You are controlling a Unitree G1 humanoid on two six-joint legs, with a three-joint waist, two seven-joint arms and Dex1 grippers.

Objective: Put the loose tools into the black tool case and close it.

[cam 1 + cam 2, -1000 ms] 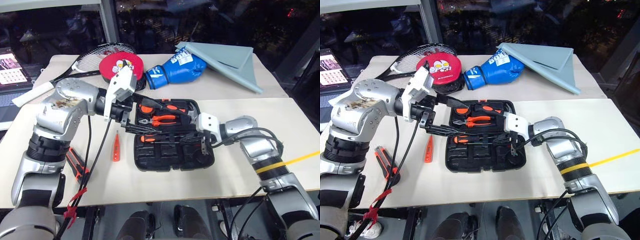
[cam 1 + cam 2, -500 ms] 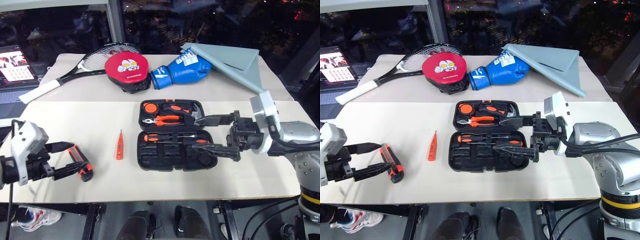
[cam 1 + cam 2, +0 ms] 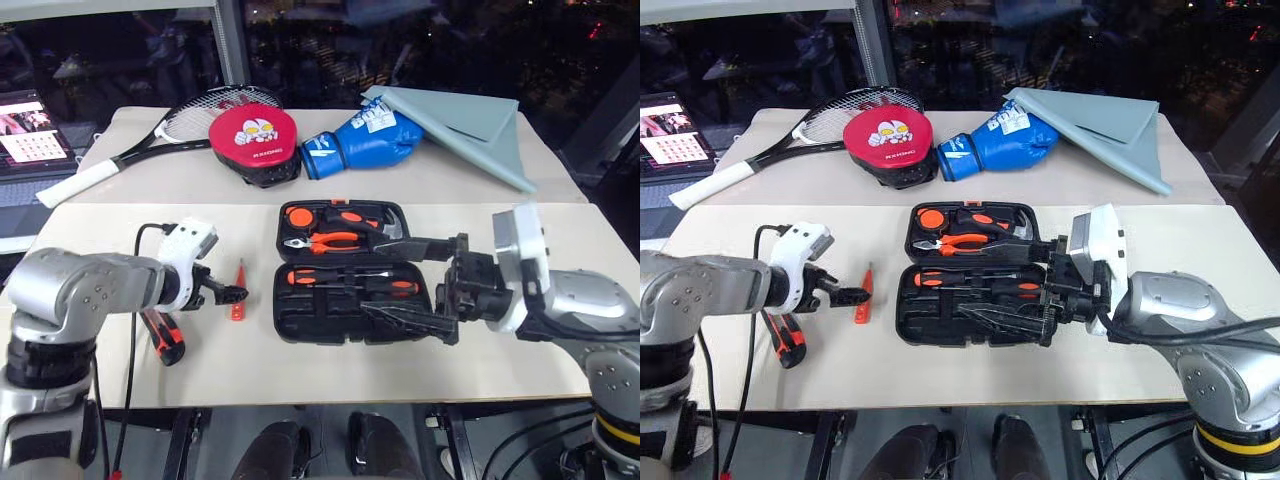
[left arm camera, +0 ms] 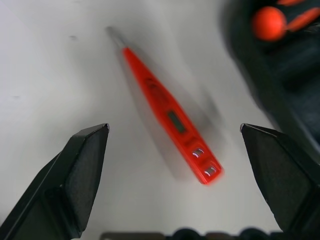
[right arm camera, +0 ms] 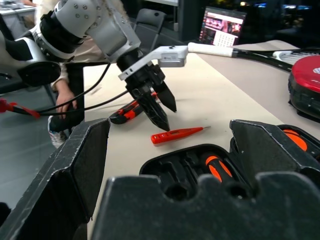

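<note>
The black tool case (image 3: 300, 305) lies open in the middle of the table. Orange-handled pliers, a hammer and two black-and-orange screwdrivers (image 3: 350, 280) sit in its recesses. The slim orange tester screwdriver (image 4: 170, 117) lies flat on the table left of the case. My left gripper (image 3: 228, 293) hangs open just above it, one finger on each side. The orange-and-black utility knife (image 3: 165, 338) lies loose near the front left edge. My right gripper (image 3: 415, 285) stands open and empty over the case's right side, pointing left.
At the back of the table lie a tennis racket (image 3: 150, 135), a red round punch pad (image 3: 248, 140), a blue boxing glove (image 3: 360, 140) and a grey folded sheet (image 3: 470, 125). A laptop (image 3: 25, 130) stands at the far left. A person's hand (image 5: 64, 100) shows beyond the table.
My left gripper has swung from beside the knife at the table's left edge over to the tester screwdriver. The right gripper has edged slightly left over the case.
</note>
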